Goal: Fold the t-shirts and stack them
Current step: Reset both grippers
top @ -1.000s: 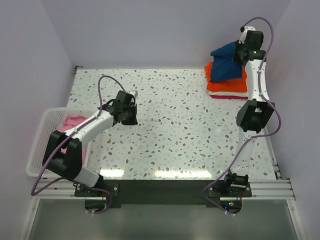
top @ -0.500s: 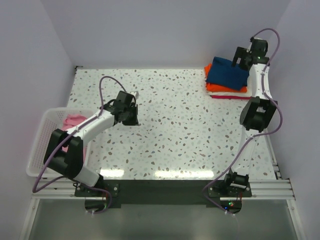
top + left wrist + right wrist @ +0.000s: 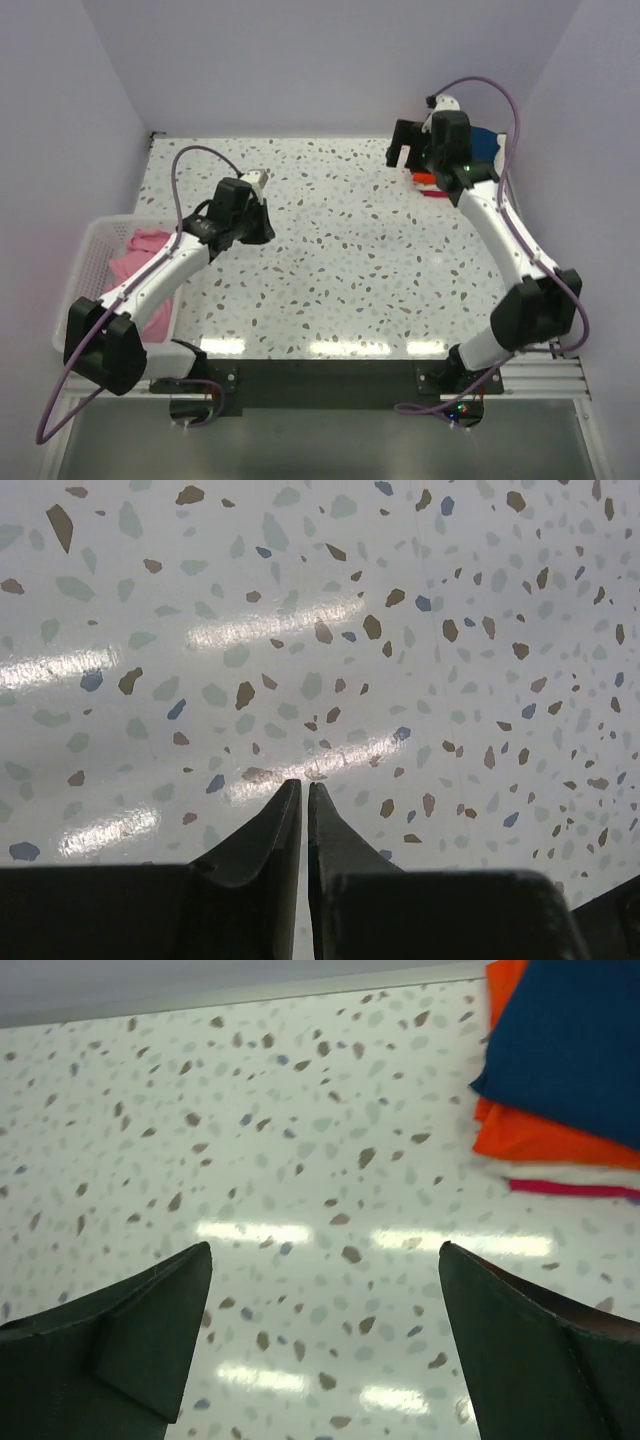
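Observation:
A folded stack of t-shirts lies at the back right of the table: navy blue [image 3: 580, 1050] on top, then orange [image 3: 545, 1140], white [image 3: 560, 1172] and red [image 3: 570, 1189]. In the top view my right arm hides most of it, leaving a navy patch [image 3: 487, 143] and an orange-red edge [image 3: 425, 181]. My right gripper [image 3: 405, 150] [image 3: 325, 1260] hangs wide open and empty, just left of the stack. A pink t-shirt [image 3: 140, 250] lies crumpled in the basket. Over bare table left of centre, my left gripper [image 3: 255, 225] [image 3: 303, 783] has its jaws a thin slit apart, with nothing between them.
A white slatted basket [image 3: 85, 275] sits at the left table edge beside the left arm. Speckled tabletop [image 3: 350, 260] stretches between the arms. Lilac walls close in the back and both sides. The right arm's purple cable [image 3: 500, 95] arcs above the stack.
The right gripper let go of the navy shirt onto the stack, opened wide and swung left away from it. The left arm shifted slightly and its jaws parted a little.

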Tool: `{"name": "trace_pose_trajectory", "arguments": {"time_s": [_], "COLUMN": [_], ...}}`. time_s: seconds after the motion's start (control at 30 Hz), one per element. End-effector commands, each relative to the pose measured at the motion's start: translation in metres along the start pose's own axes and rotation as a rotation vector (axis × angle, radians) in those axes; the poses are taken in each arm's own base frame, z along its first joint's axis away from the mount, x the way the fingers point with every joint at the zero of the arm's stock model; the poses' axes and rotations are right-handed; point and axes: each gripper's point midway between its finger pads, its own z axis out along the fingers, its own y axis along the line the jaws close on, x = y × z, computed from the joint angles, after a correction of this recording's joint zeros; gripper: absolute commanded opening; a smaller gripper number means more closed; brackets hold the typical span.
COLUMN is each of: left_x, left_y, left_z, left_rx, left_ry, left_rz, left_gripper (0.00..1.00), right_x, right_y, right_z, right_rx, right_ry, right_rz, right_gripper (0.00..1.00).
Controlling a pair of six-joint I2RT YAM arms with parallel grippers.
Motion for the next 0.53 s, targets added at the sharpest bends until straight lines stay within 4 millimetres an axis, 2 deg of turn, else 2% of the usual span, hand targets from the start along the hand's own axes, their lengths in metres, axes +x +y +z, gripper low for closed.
{"name": "trace_pose_trajectory", "arguments": {"time_s": [0.0,0.03,0.07,0.1,0.13,0.17,0.2,0.33,0.5], "left_x": [-0.017,-0.020,-0.016,-0.014,-0.015,-0.009,-0.008,-0.002,0.007], "left_y": [-0.003,-0.005,-0.004,-0.003,-0.004,-0.001,0.001,0.001,0.000], "left_z": [-0.015,-0.022,-0.023,-0.025,-0.031,-0.031,-0.033,-0.042,-0.041], "left_rx": [0.023,0.031,0.029,0.028,0.034,0.029,0.024,0.035,0.062], "left_ry": [-0.090,-0.109,-0.109,-0.114,-0.131,-0.126,-0.131,-0.157,-0.152], "left_rz": [0.021,0.020,0.014,0.011,0.009,0.004,0.000,-0.007,-0.002], "left_gripper": [0.12,0.12,0.12,0.12,0.12,0.12,0.12,0.12,0.13], "right_x": [0.029,0.024,0.060,0.073,0.073,0.101,0.111,0.133,0.137], "right_y": [0.020,0.030,0.035,0.039,0.041,0.033,0.028,0.007,0.006], "right_z": [-0.040,-0.068,-0.071,-0.079,-0.101,-0.100,-0.107,-0.128,-0.141], "right_rx": [-0.065,-0.125,-0.153,-0.179,-0.213,-0.203,-0.197,-0.152,-0.170], "right_ry": [-0.056,-0.104,-0.039,-0.020,-0.049,-0.001,0.007,0.009,0.017], "right_rz": [0.080,0.105,0.094,0.097,0.108,0.105,0.105,0.097,0.089], "right_gripper": [0.99,0.99,0.99,0.99,0.99,0.99,0.99,0.99,0.99]}}
